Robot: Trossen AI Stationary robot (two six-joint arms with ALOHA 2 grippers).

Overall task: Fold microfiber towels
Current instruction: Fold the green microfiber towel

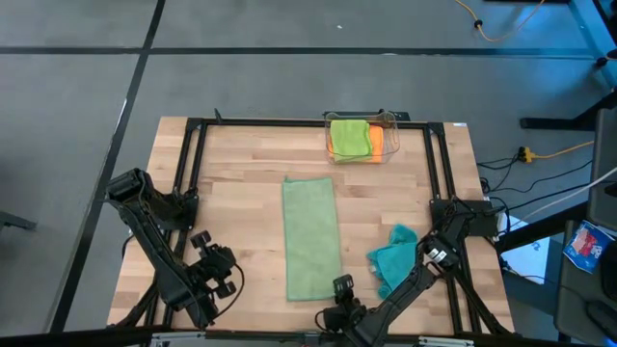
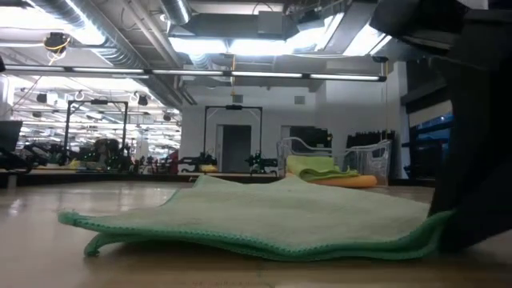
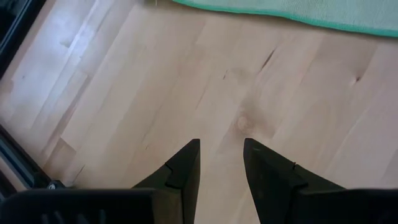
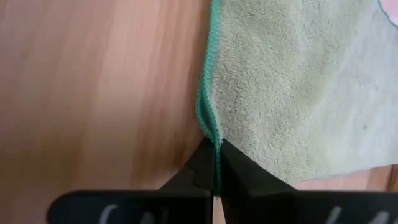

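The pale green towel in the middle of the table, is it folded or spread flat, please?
Folded: the pale green towel lies as a narrow rectangle, with doubled layers at its edge.

My gripper [image 4: 217, 163] was closed on the teal-stitched hem of the pale sage green towel [image 4: 292, 93], the edge pinched between my two dark fingers [image 4: 245, 177]. The towel lay flat on the wooden tabletop [image 4: 93, 93], its hem doubled where I held it.
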